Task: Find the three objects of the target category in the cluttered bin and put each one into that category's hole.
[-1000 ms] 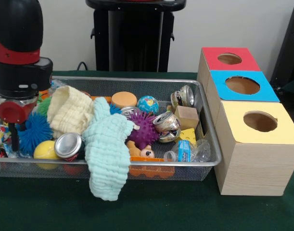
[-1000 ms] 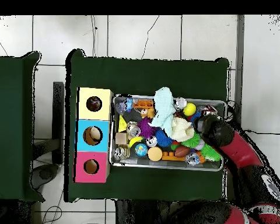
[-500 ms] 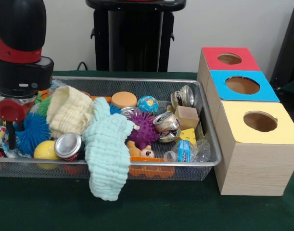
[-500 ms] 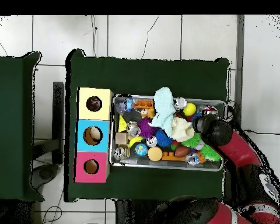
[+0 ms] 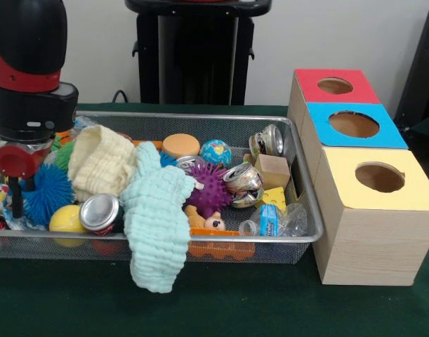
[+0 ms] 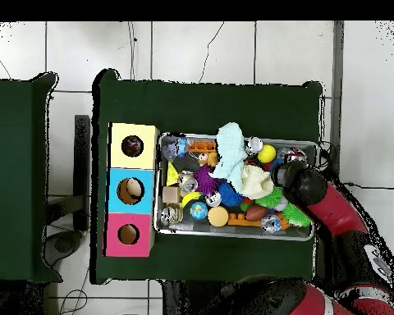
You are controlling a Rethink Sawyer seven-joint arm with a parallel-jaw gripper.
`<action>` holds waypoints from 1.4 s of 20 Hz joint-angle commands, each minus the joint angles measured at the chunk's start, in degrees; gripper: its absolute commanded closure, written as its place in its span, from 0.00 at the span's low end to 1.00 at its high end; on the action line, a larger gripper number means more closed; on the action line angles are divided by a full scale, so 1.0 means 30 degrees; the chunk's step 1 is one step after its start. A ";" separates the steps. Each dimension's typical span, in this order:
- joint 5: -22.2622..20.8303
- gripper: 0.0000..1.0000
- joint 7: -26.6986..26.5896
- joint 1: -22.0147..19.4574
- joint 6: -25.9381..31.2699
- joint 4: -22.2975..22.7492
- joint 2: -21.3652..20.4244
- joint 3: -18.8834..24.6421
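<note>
The task line doesn't name the category, so I go by where the arm is: the gripper (image 5: pixel 16 191) hangs at the left end of the wire bin (image 5: pixel 307 210), just beside a blue spiky ball (image 5: pixel 49 193). I judge the spiky balls to be the target. The pincer is open, its two black fingers spread apart.

A spiky ball should be light, soft and springy. Its bristles will give under pressure, so I'd close across the middle of the core, not on the tips, or it may squirt out sideways. It isn't fragile, so a firm squeeze does no harm.

I count five spiky balls. One blue one is beside the gripper and another behind the mint cloth, two green ones are behind the gripper, one half under the cream cloth (image 5: pixel 102 161), and the purple one (image 5: pixel 210 189) is mid-bin against the mint cloth (image 5: pixel 154 225). That cloth drapes over the bin's front rim.

The other things I count:
- **Cloths:** two.
- **Crushed cans:** three clear ones, at front left (image 5: pixel 100 212), centre right (image 5: pixel 242 181) and back right (image 5: pixel 267 142).
- **Smooth balls:** a yellow ball (image 5: pixel 65 219) and a globe ball (image 5: pixel 215 152).
- **Wooden block:** one (image 5: pixel 272 170).
- **Plastic bottle:** one (image 5: pixel 274 223).

Right of the bin stand three boxes in a row, each with one hole: red (image 5: pixel 309 81), blue (image 5: pixel 319 116) and yellow (image 5: pixel 340 158).
</note>
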 commanded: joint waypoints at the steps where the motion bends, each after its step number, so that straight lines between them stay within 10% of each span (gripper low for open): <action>1: 0.0620 0.00 0.2062 -0.0117 0.0891 0.0316 0.1167 0.0882; 18: -0.0884 0.00 -0.0814 -0.1257 0.5216 -0.0802 -0.1452 -0.0715; 28: -0.1550 0.00 -0.1112 -0.2669 0.2070 -0.0808 0.0340 0.0756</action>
